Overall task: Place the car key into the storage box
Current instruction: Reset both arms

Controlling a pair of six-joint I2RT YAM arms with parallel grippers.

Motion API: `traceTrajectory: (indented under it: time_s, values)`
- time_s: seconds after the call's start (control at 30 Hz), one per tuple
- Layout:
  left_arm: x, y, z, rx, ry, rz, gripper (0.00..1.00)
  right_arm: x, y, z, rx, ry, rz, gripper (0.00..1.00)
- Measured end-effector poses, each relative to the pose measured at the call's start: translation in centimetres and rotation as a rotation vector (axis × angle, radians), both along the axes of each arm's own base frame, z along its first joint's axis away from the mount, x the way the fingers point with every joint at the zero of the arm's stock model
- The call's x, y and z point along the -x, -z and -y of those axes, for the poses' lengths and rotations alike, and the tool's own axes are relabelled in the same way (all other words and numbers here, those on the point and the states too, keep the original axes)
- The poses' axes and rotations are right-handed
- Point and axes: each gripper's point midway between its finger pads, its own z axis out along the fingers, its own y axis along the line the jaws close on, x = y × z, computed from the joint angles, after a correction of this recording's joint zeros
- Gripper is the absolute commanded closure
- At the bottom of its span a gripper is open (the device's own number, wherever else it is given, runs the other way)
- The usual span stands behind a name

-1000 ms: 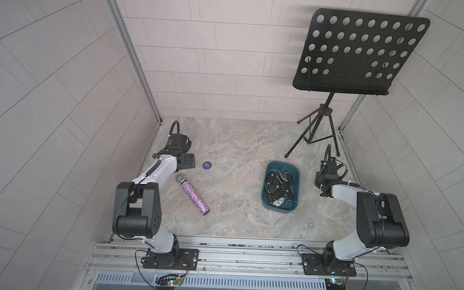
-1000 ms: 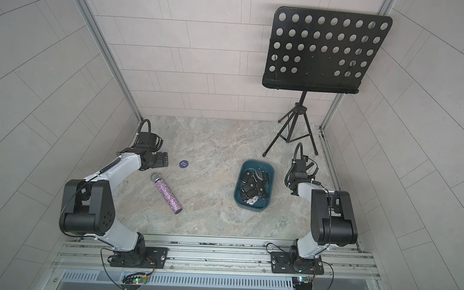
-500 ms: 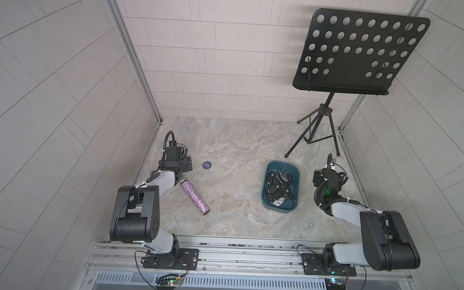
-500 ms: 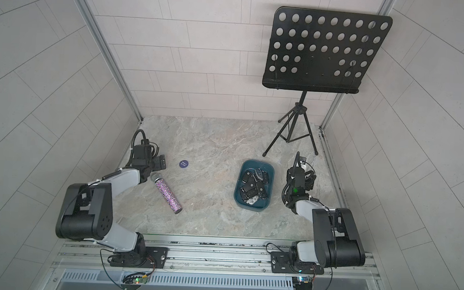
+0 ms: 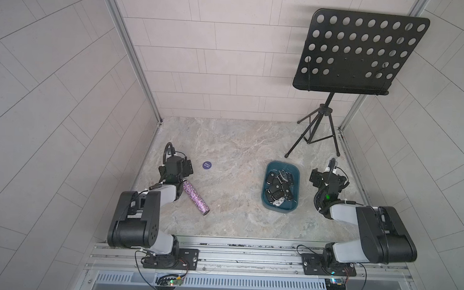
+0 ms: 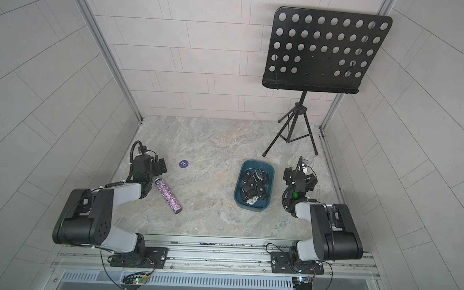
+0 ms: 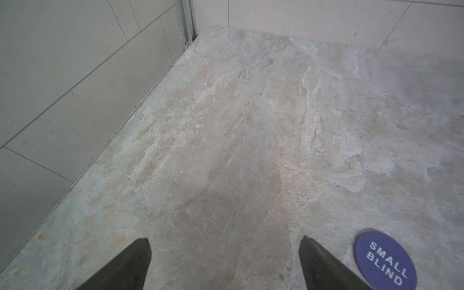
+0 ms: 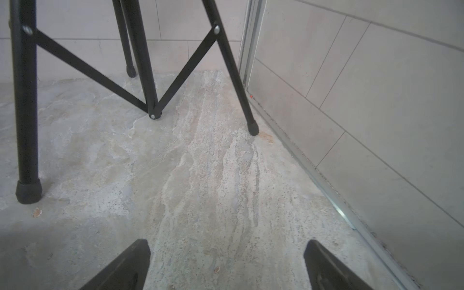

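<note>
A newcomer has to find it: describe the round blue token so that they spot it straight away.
Start on the marble tabletop, on the side away from the black music stand. There, beside the left gripper and beyond the glittery purple tube, lies a flat disc. It alone is round, dark blue and printed SMALL BLIND in white.

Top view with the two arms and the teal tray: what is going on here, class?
Nothing is being handled. The left gripper and right gripper are both open and empty over the table. A pile of car keys lies inside the storage box, near the right gripper. A glittery tube and a blue chip lie by the left one.
</note>
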Motion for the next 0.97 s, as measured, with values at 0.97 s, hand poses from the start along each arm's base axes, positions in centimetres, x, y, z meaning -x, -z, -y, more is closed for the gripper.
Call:
traceTrajectory:
  time_s: [0.97]
  values:
    - [0.0,0.7,1.5,-0.099,0.010,0.020,0.00,-1.6,1.0,-2.0,0.023,-0.087,-0.021,0.00]
